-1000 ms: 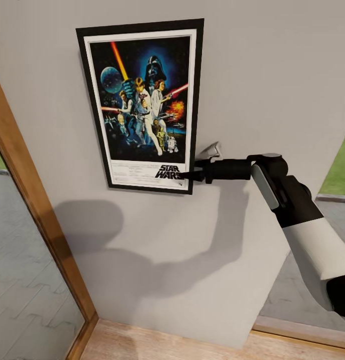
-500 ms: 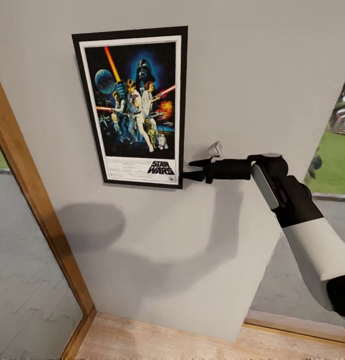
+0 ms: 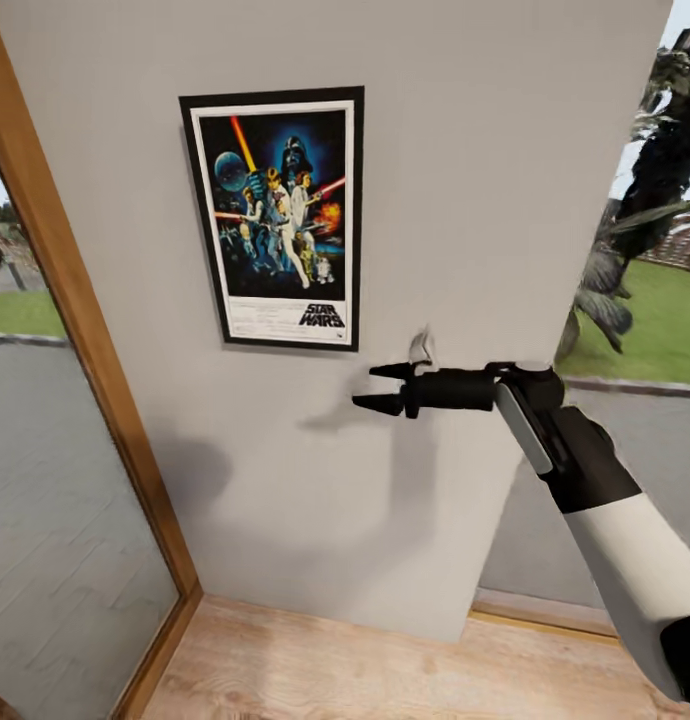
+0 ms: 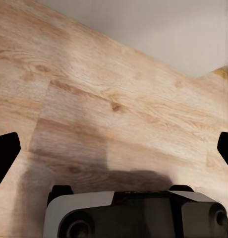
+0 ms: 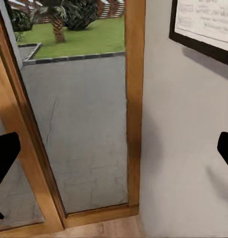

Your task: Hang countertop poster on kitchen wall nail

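- Nearest, the robot's black right pincer (image 3: 377, 387) hangs spread wide and empty, just below and to the right of the poster, apart from it; the left pincer (image 4: 114, 148), also wide and empty, points at the light-wood plank floor (image 4: 119, 114)
- Beyond, the upright black-framed Star Wars poster (image 3: 278, 217) hangs flat on the pale grey wall (image 3: 485, 200)
- Risk, as a judgement: a careless arm swing could knock the frame off its hidden nail
- The right wrist view shows the frame's lower corner and a wood-framed glass door (image 5: 79, 124)

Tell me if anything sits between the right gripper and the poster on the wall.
Nothing visible does. The right gripper is open, below and to the right of the poster, with just bare grey wall across the gap. The poster sits flat against that wall, clear of the fingers.
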### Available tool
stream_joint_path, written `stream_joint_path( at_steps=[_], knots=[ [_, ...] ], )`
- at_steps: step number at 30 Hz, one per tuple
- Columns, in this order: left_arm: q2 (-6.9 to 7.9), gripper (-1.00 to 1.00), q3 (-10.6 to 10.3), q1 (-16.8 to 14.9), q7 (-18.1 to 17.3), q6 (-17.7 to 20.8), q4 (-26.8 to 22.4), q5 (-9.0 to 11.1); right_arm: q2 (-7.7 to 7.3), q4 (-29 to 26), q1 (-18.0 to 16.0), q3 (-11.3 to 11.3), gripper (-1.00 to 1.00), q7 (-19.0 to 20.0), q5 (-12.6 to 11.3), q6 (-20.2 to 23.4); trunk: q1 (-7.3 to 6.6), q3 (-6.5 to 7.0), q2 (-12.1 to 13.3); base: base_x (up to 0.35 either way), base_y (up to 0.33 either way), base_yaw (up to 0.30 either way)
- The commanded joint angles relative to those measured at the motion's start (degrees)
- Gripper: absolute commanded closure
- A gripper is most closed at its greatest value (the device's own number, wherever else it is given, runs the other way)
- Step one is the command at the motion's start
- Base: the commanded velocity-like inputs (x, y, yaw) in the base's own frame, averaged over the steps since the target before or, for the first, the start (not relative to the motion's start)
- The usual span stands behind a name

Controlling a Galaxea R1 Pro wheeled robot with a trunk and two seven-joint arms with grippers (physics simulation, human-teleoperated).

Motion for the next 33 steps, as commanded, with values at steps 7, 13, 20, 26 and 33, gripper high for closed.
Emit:
stream_joint_path(
  at_steps=[7,13,20,26,33],
  knots=[
    [0.0,-1.0,0.1,0.0,-2.2,0.6,0.0,0.5,-0.12,-0.5,6.9,-0.2,-1.0,0.0,-0.6,-0.6,0.0,-0.12,-0.1,-0.307,0.0,0.0],
    [0.0,-1.0,0.1,0.0,-2.4,0.6,0.3,0.6,-0.38,-0.2,16.3,-0.3,-1.0,0.1,-1.9,-5.9,0.0,-0.12,-0.1,-0.107,0.0,0.0],
    [-0.07,-1.0,-0.3,0.0,-2.6,0.7,0.5,0.7,-3.61,13.0,30.7,-0.4,-1.0,0.1,-2.1,-13.7,0.0,-0.12,-0.1,-0.012,0.0,0.0],
    [-0.94,-1.0,0.0,0.0,-2.2,0.7,1.7,0.7,-4.75,43.3,31.8,-0.3,-1.0,-0.5,-2.0,-27.1,0.0,-0.12,-0.1,0.0,0.0,0.0],
    [-1.64,-1.0,-0.1,0.1,-1.3,-5.6,14.8,0.4,-4.64,74.9,32.4,-0.1,-1.0,-18.2,-2.0,-37.4,0.0,-0.12,-0.1,0.0,0.0,0.0]
  ],
)
